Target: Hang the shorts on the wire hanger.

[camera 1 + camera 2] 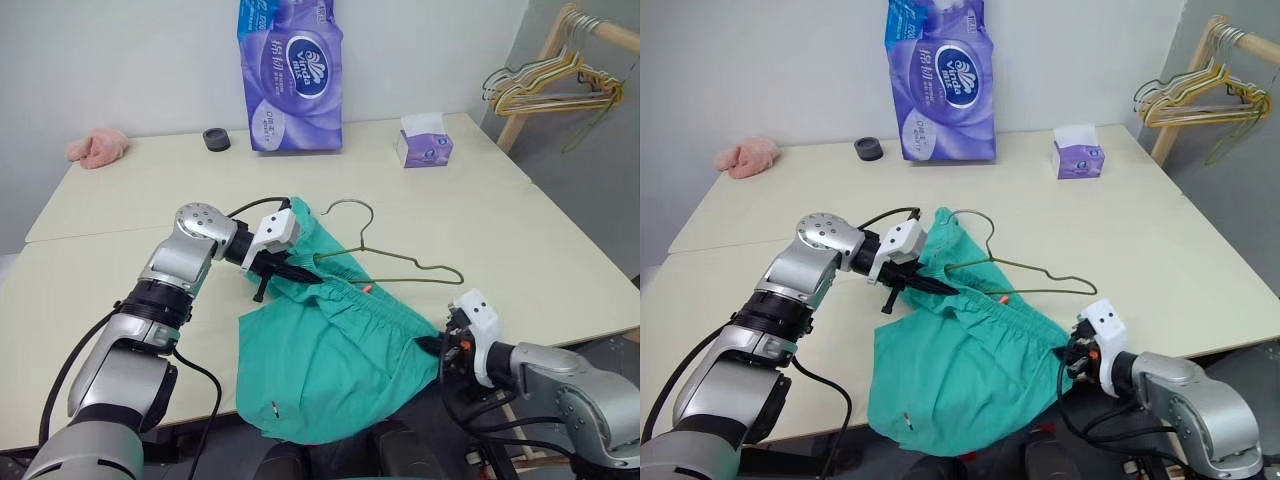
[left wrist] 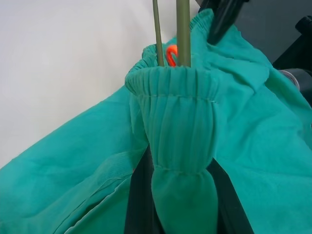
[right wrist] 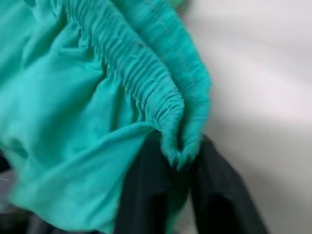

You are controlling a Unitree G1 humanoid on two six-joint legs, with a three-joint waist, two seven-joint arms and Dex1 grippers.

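Between the left gripper's fingers sits a pinched fold of the shorts, with the wire hanger poking in just past it. The right gripper pinches the near waistband corner. A hard tug could pull the cloth off the wire.

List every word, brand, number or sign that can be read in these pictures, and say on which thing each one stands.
"Vinda": in the oval logo of the tall purple plastic pack of tissue paper at the far edge of the table.
Large white Chinese characters beside that logo: "绵韧".
Blue strip on top of the pack: print too small to read.
Small purple cardboard tissue box: logo too small to read.
Teal-green cloth shorts: no text visible.
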